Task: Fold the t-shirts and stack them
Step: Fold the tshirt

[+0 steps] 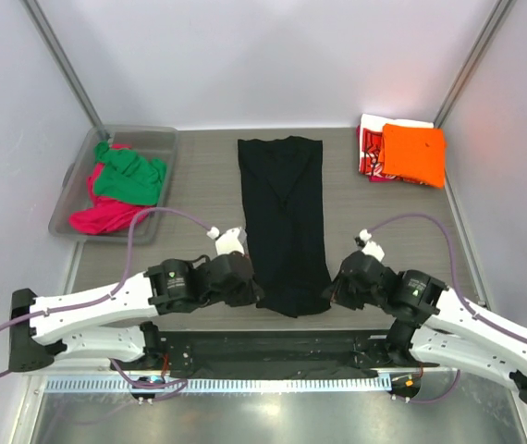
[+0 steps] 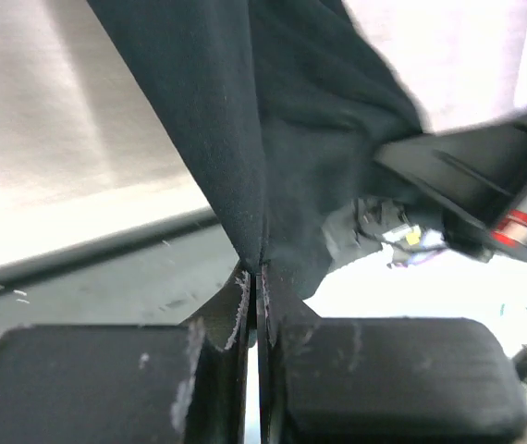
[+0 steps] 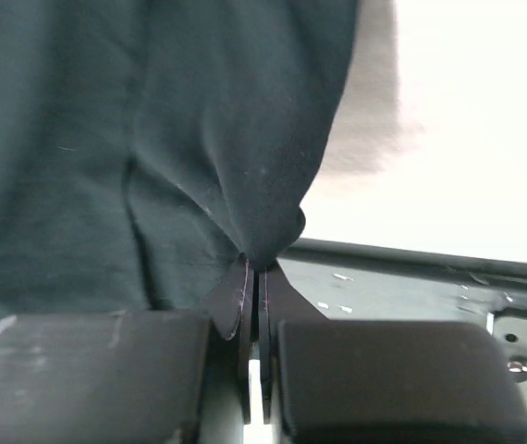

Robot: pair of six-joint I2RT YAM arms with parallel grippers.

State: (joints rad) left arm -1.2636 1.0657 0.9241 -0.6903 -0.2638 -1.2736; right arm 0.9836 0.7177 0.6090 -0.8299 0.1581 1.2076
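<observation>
A black t-shirt (image 1: 284, 217) lies folded into a long strip down the middle of the table. My left gripper (image 1: 256, 294) is shut on its near left corner, the black cloth (image 2: 236, 139) pinched between the fingertips. At the near right corner my right gripper (image 1: 330, 291) is shut on the same shirt (image 3: 199, 139). An orange t-shirt (image 1: 415, 154) lies folded on a red-and-white printed one (image 1: 369, 148) at the far right. Green (image 1: 132, 176) and magenta (image 1: 104, 215) t-shirts lie crumpled in the bin.
A clear plastic bin (image 1: 143, 139) stands at the far left of the table. Metal frame posts rise at both back corners. A black bar and white ridged strip (image 1: 273, 381) run along the near edge between the arm bases.
</observation>
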